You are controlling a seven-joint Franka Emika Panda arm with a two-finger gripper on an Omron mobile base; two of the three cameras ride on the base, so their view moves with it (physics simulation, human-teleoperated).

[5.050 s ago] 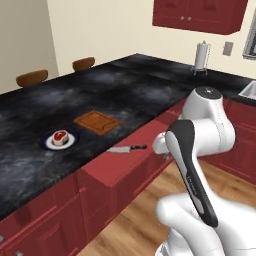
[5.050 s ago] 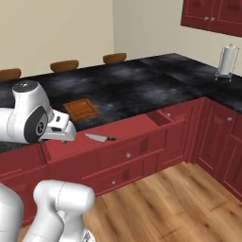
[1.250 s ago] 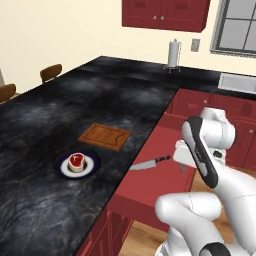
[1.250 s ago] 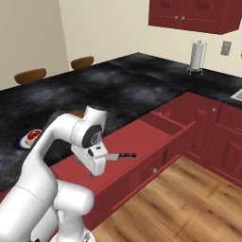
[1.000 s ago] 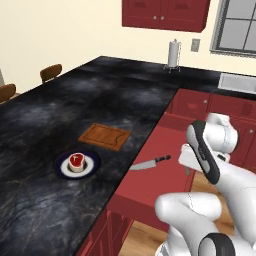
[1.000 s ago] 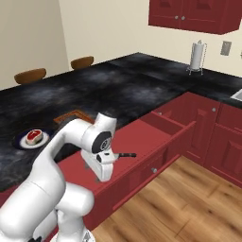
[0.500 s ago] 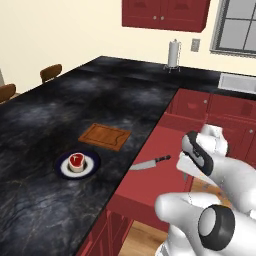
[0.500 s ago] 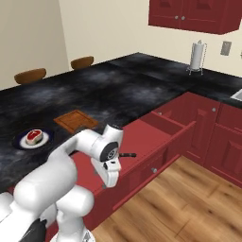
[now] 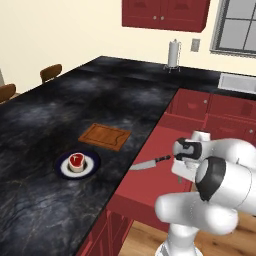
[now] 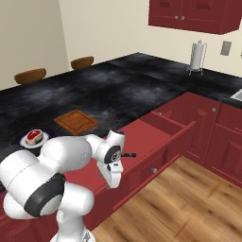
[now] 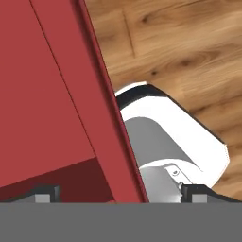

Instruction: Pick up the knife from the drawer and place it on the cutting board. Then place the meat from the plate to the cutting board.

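We see the drawer (image 9: 150, 165) pulled well out from the dark counter (image 9: 75, 100), its flat red bottom bare around the knife (image 9: 150, 163), with open floor (image 10: 189, 203) beyond its front wall. In the hand view the front wall (image 11: 106, 108) runs as a dark-red edge across the picture, red bottom on one side and wooden floor on the other. The knife lies flat on the drawer bottom near the counter's edge, a broad silver-grey blade pointing toward the counter and a black handle (image 10: 127, 154) pointing toward the arm. The cutting board (image 9: 105, 136) lies flat on the counter just beyond the drawer's edge, brown with a groove round its rim, nothing on it. Beside it, a little apart, stands the dark-blue plate (image 9: 91, 166) with its white ring, and on it the meat (image 9: 76, 161), red on top with a pale rim. We find the arm folded low over the drawer's outer part, its wrist bent so the hand points down beside the knife handle. The gripper (image 11: 118, 194) stands spread wide, its two dark tips far apart at either side of the hand view, one over the red bottom and one past the front wall, holding nothing.
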